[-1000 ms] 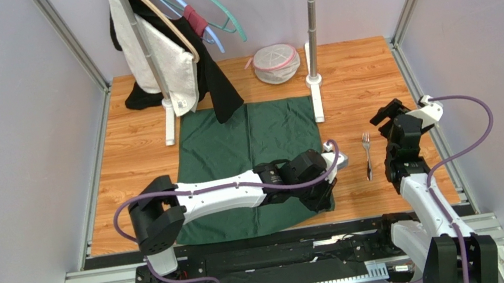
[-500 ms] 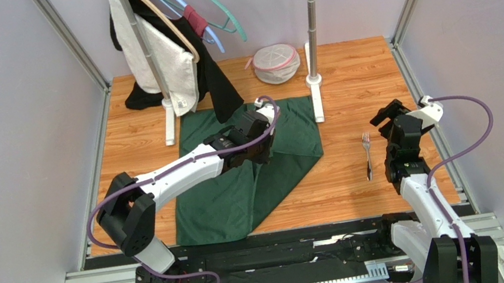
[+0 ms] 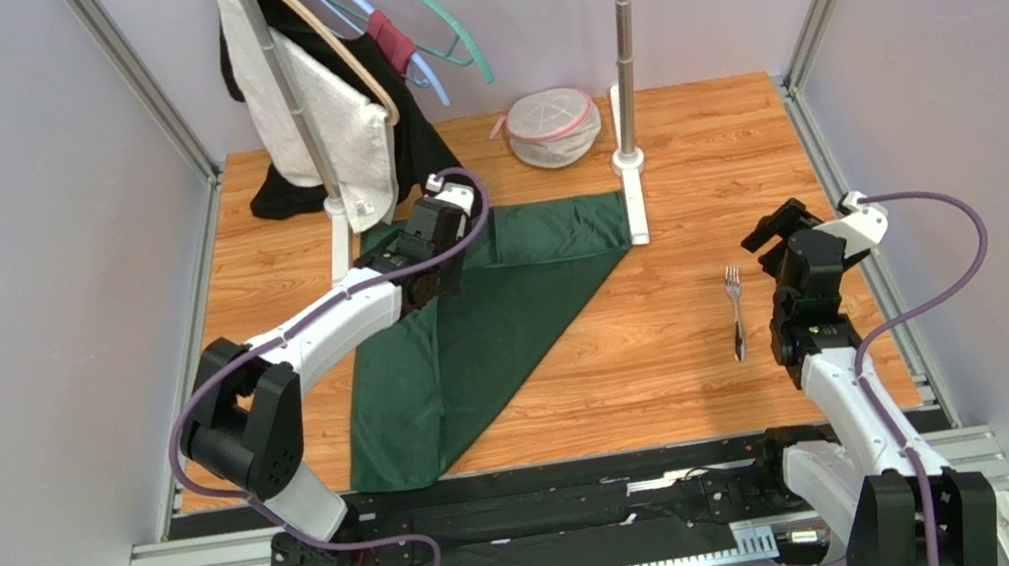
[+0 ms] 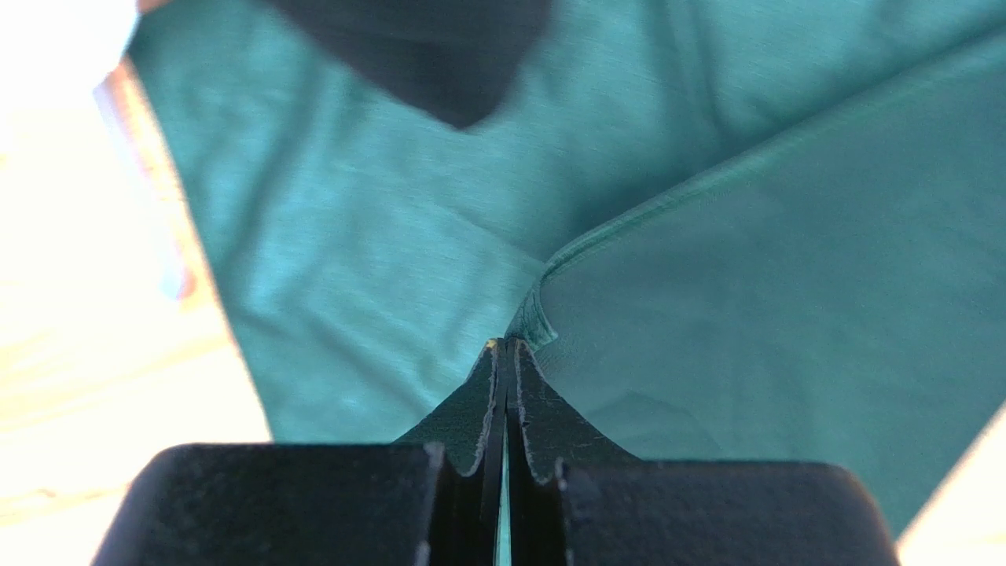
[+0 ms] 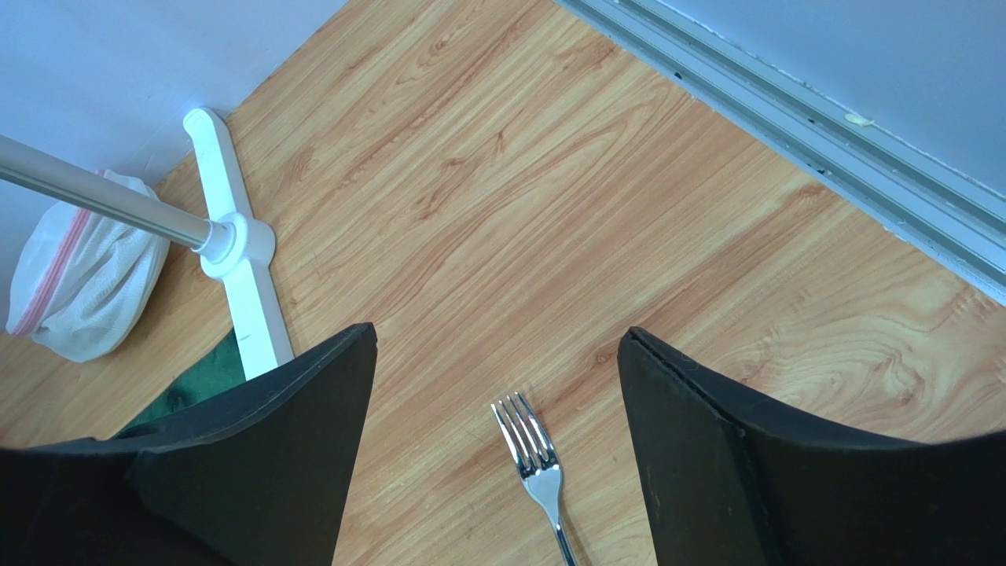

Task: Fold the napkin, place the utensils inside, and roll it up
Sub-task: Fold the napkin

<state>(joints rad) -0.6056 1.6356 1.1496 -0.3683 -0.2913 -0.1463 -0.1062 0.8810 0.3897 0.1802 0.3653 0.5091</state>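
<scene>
My left pincer [image 4: 505,351] grips the napkin [image 3: 474,341] corner, right pincer [image 5: 498,336] apart; I should lay it flat, corners matching, upper left.

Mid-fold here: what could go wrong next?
1. The left gripper pinches a corner of the napkin right by the hanging black garment and the rack foot; it may snag, or the fold may land crooked.
2. The fork lies flat on the wooden table near the open right gripper; a grasp may slip.
</scene>
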